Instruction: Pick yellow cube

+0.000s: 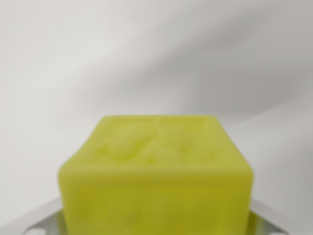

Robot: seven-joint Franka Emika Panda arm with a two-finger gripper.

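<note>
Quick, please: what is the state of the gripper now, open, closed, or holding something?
Gripper: holding something; the yellow cube sits between its metal fingers, close and blurred.

Cannot tell what sort of place. Only a plain, blurred white surface (pixel 146 58) behind, crossed by soft grey shadows.

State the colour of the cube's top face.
Yellow-green, with a faint embossed pattern; the cube shows only in the blurred wrist view.
</note>
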